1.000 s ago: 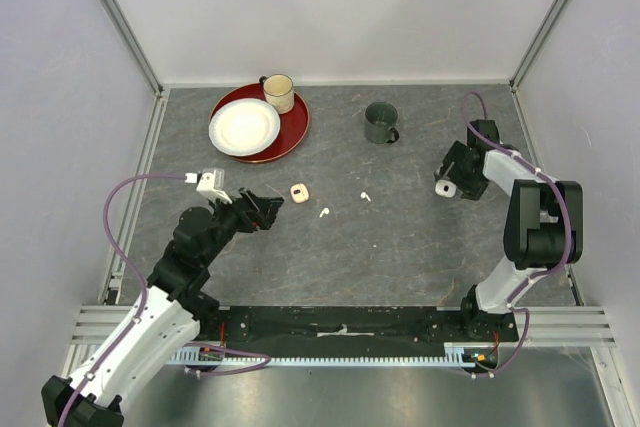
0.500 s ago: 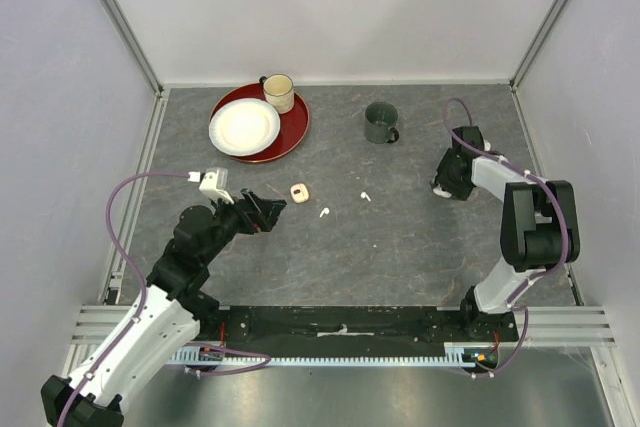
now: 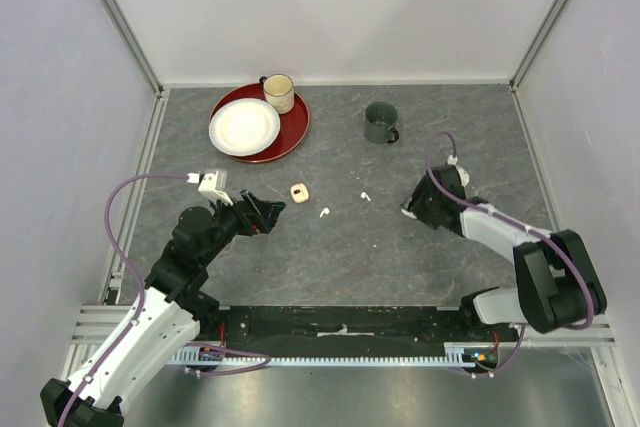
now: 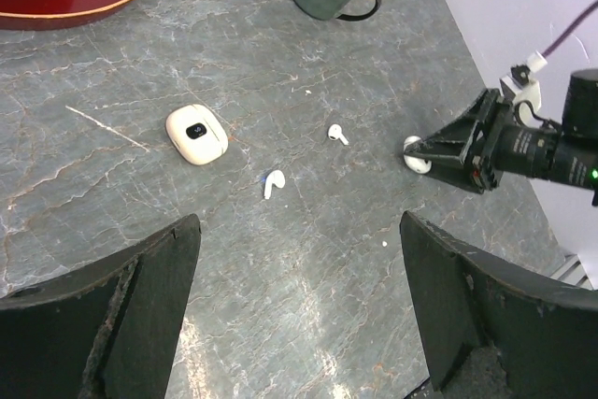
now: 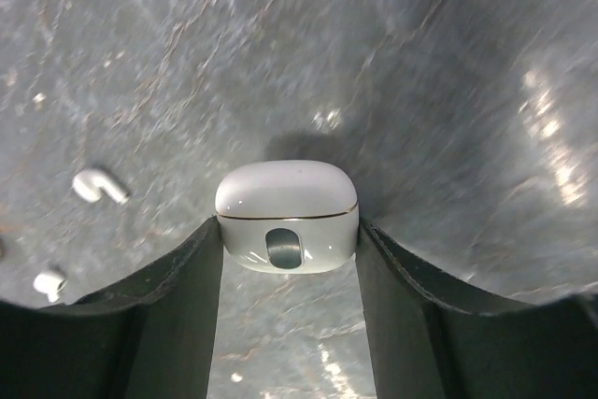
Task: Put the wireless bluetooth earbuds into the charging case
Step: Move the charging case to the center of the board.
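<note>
My right gripper [image 5: 288, 242] is shut on a closed white charging case [image 5: 287, 215], one finger on each side, held just above the table. From above, that gripper [image 3: 411, 210] sits right of centre. Two white earbuds lie loose on the table: one [image 3: 324, 212] near the middle, the other [image 3: 365, 196] closer to the held case; both also show in the right wrist view, one earbud [image 5: 98, 186] and the other [image 5: 49, 282]. A closed peach case [image 3: 298, 191] lies left of them. My left gripper [image 3: 268, 211] hovers open and empty, short of the peach case [image 4: 196, 134].
A dark green mug [image 3: 381, 123] stands at the back centre. At the back left a red plate [image 3: 290, 137] carries a white plate [image 3: 244, 127] and a cream mug [image 3: 278, 93]. Metal frame rails border the table.
My right gripper closed on the white case and carried it from the right side towards the table's middle, nearer the earbuds. The left arm has barely moved.
</note>
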You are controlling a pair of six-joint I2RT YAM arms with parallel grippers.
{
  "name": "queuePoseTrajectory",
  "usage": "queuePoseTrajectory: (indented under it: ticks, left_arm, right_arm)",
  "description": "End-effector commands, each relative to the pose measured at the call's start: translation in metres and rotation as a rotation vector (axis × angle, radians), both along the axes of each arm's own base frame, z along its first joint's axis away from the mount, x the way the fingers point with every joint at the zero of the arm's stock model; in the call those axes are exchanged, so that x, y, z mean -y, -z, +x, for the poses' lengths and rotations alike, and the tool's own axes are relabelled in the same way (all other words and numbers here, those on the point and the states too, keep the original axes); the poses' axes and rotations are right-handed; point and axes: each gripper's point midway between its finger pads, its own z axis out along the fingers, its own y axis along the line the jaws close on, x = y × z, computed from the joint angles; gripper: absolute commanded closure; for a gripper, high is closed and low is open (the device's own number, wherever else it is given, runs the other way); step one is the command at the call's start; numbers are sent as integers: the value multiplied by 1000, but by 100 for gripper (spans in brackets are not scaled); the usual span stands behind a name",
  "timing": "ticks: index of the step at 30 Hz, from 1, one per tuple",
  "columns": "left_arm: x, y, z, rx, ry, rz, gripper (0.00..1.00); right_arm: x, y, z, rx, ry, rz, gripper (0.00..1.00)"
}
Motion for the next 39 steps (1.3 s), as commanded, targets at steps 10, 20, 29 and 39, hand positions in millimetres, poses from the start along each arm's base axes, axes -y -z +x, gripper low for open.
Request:
queuePoseTrajectory:
  ticks: [10, 20, 29, 39]
  left_arm:
    - [4, -15, 5, 11, 1, -25, 7]
    - [4, -14, 5, -3, -1, -31, 7]
    - [5, -17, 3, 2, 11, -28, 8]
    - [4, -16, 2, 7, 9, -23, 8]
  right_arm:
    - [-34, 14, -61, -102, 87, 65, 39]
    - [-26, 31, -68, -141, 68, -58, 29]
    - [-44, 2, -55, -42, -216, -128, 20]
    - [-25, -21, -53, 11, -171, -203, 5]
